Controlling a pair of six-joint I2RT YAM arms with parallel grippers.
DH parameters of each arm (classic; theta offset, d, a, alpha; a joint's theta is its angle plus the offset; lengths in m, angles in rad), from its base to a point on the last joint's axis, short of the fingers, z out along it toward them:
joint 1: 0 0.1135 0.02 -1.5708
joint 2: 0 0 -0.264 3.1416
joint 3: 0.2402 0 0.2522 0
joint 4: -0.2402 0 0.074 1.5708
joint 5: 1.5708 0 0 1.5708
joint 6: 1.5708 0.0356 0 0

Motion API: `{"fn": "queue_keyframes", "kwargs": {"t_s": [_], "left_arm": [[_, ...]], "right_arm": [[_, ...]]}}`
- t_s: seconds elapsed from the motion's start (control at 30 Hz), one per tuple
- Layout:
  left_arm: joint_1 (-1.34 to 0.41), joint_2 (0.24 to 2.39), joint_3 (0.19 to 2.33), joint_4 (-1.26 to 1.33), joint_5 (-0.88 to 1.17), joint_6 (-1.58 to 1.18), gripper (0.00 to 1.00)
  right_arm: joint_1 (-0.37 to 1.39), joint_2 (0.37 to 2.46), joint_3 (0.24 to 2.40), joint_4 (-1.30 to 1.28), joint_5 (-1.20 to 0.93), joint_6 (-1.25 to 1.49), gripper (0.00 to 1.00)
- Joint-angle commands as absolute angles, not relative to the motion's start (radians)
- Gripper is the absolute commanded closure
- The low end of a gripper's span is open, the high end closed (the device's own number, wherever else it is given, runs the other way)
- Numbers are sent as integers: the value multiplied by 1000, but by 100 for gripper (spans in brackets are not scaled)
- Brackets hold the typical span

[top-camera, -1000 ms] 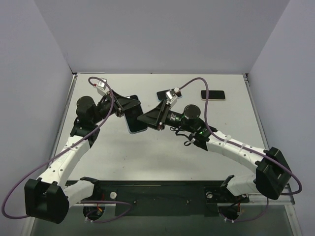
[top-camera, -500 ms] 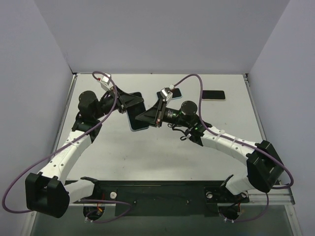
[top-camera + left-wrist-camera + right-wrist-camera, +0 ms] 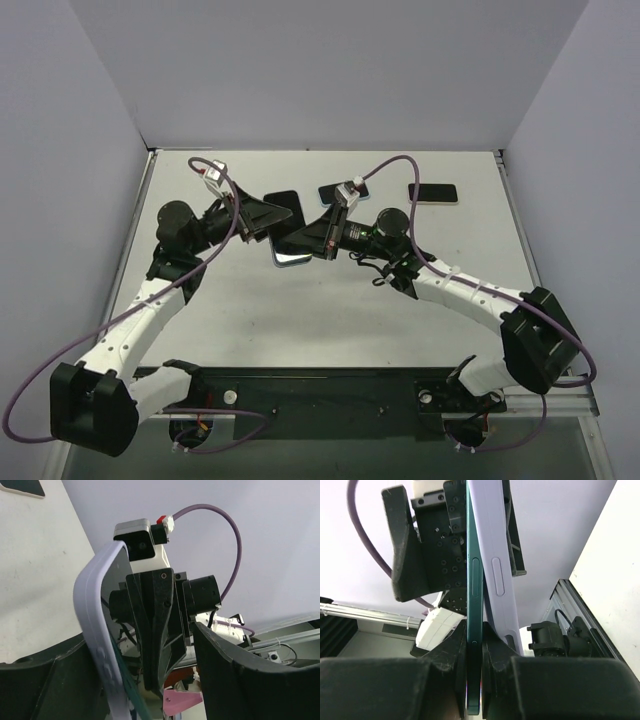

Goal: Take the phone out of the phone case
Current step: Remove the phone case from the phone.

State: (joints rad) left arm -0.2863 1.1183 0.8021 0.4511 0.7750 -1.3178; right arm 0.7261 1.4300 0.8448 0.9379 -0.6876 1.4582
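From my remote seat, my right gripper [image 3: 474,645] is clamped on the edge of the dark teal phone [image 3: 473,605], held above the table [image 3: 330,310] centre; the lavender phone case [image 3: 495,565] peels away from one side of the phone; my left gripper [image 3: 145,680] stands spread wide around the case's rim, its fingers [image 3: 240,670] apart from it; far back at one o'clock a black phone [image 3: 433,193] lies flat; another dark phone [image 3: 285,205] lies near twelve.
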Motion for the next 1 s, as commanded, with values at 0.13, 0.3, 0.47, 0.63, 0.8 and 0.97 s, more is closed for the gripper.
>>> {"fn": "queue_keyframes", "kwargs": {"t_s": [0.13, 0.3, 0.47, 0.63, 0.8, 0.97], "left_arm": [[-250, 928, 739, 403, 773, -1190, 38], [-250, 908, 700, 463, 778, -1209, 35], [-253, 880, 670, 468, 746, -1192, 36], [-256, 914, 683, 462, 755, -1190, 50], [-258, 908, 666, 468, 756, -1184, 52], [-258, 902, 658, 462, 759, -1174, 49]], "right_arm": [[686, 1290, 847, 1043, -729, 1451, 100], [678, 1267, 847, 1058, -749, 1468, 100], [675, 1261, 854, 1071, -767, 1480, 100], [675, 1282, 854, 1167, -770, 1540, 100], [673, 1308, 856, 1268, -764, 1615, 100], [673, 1313, 853, 1287, -764, 1623, 100]]}}
